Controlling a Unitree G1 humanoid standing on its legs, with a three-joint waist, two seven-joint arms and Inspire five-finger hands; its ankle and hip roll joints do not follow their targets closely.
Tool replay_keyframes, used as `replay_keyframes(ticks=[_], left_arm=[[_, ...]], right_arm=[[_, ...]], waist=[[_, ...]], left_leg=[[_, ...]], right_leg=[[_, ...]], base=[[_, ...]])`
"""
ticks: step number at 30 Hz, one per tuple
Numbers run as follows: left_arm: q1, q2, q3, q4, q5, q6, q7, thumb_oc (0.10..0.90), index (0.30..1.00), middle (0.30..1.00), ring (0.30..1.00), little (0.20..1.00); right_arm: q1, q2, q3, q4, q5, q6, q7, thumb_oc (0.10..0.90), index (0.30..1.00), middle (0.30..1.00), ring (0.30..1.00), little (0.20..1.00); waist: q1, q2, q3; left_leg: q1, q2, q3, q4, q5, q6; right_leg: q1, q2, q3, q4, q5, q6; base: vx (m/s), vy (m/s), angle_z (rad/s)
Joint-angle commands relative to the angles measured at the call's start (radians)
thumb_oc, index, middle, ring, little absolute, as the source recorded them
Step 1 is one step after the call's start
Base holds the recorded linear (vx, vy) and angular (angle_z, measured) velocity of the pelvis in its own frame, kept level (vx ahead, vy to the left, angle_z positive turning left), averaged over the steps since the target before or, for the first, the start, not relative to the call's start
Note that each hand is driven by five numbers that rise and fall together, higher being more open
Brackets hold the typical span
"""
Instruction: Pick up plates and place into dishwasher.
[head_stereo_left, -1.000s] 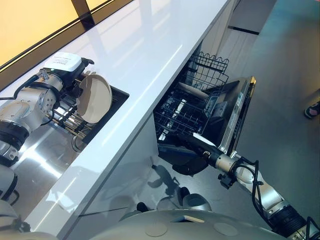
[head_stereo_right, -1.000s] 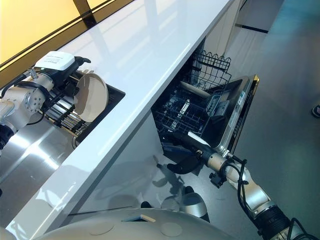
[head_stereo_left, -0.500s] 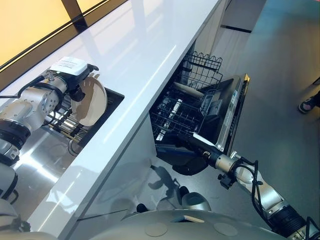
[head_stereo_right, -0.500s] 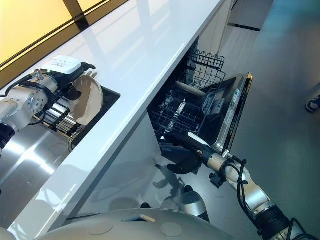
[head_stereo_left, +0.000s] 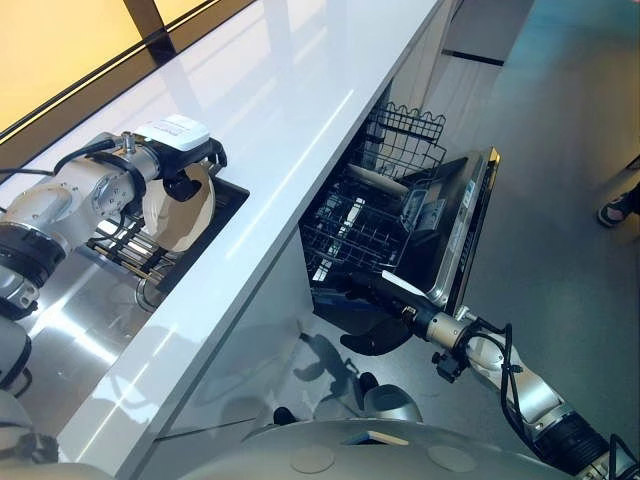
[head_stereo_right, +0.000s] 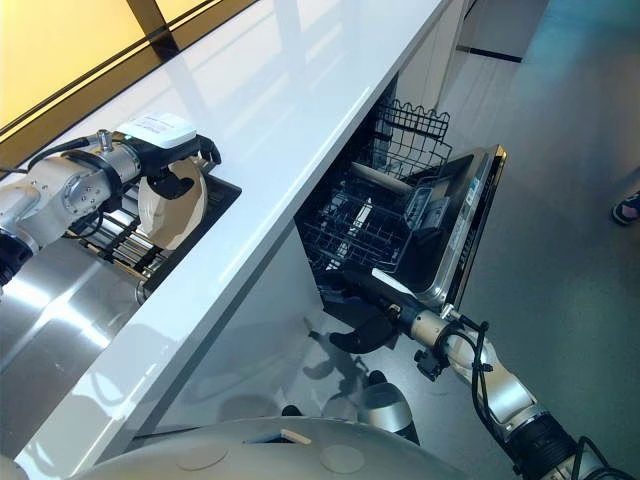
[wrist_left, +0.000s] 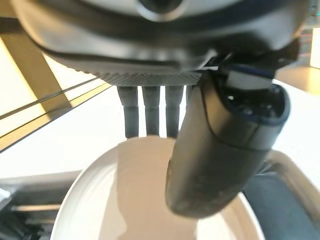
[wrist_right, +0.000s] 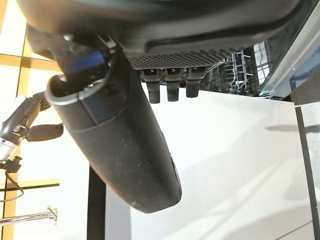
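Observation:
My left hand (head_stereo_left: 183, 182) is closing on a white plate (head_stereo_left: 172, 222), which stands upright in the dish rack (head_stereo_left: 125, 243) in the sink. In the left wrist view the thumb (wrist_left: 220, 160) lies across the plate's (wrist_left: 125, 200) face and the fingers reach behind its rim. The dishwasher (head_stereo_left: 465, 225) stands open under the counter, its lower rack (head_stereo_left: 350, 232) pulled out. My right hand (head_stereo_left: 372, 338) hangs low in front of that rack, below the counter edge, open and holding nothing.
The long white countertop (head_stereo_left: 290, 100) runs between the sink and the dishwasher. A pale dish (head_stereo_left: 380, 180) lies in the rack, and a wire basket (head_stereo_left: 405, 132) stands behind it. A person's foot (head_stereo_left: 615, 208) shows on the floor at the far right.
My left hand has swung right toward the counter and turned over the plate, so the hand now covers part of its face. My right hand has barely moved.

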Motion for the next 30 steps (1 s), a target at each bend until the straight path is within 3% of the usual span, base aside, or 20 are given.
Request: replay_keyframes(ticks=[1,16,21,26,30], left_arm=[[-0.184,0.067,-0.007,0.023,-0.022,-0.003,0.011,0.1,0.3,0.3,0.3,0.2],[-0.238,0.175,-0.031,-0.086,-0.023,-0.003,0.007,0.1,0.3,0.3,0.3,0.2],[-0.23,0.194,-0.01,-0.104,-0.036,0.01,0.025,0.1,0.3,0.3,0.3,0.2],[-0.125,0.209,0.143,-0.141,-0.07,0.052,0.104,0.1,0.3,0.3,0.3,0.2],[-0.009,0.214,0.296,-0.106,-0.061,0.018,0.158,0.1,0.3,0.3,0.3,0.2]], right_arm=[[-0.062,0.001,-0.005,-0.125,0.075,-0.078,-0.029,0.8,0.9,0.9,0.9,0.9],[-0.063,0.003,-0.01,-0.123,0.082,-0.098,-0.062,0.8,0.9,0.9,0.9,0.9],[-0.079,-0.004,-0.021,-0.137,0.061,-0.123,-0.134,0.8,0.9,0.9,0.9,0.9],[-0.155,-0.031,-0.173,-0.236,0.19,-0.213,-0.277,0.8,0.9,0.9,0.9,0.9],[-0.204,-0.001,-0.267,-0.286,0.287,-0.241,-0.317,0.8,0.9,0.9,0.9,0.9]], waist=[[0.017,0.039,-0.038],[0.059,0.047,-0.052],[0.07,0.047,-0.057],[0.086,0.047,-0.054],[0.1,0.054,-0.059]], left_leg=[[0.021,-0.091,-0.049,0.007,-0.097,0.089],[0.017,-0.08,-0.08,0.007,-0.084,0.069],[0.014,-0.077,-0.09,0.007,-0.081,0.062],[0.014,-0.07,-0.096,0.007,-0.079,0.06],[0.01,-0.068,-0.104,0.007,-0.08,0.059]], right_leg=[[-0.032,0.033,-0.035,0.058,0.026,0.068],[0.01,0.043,-0.079,0.009,0.016,0.052],[0.021,0.046,-0.09,-0.004,0.018,0.048],[0.027,0.052,-0.089,-0.006,0.016,0.039],[0.028,0.055,-0.088,-0.009,0.014,0.034]], base=[[-0.04,-0.025,-0.01],[-0.06,-0.027,0.06],[-0.04,-0.026,0.08],[-0.04,-0.026,0.06],[-0.04,-0.004,0.0]])
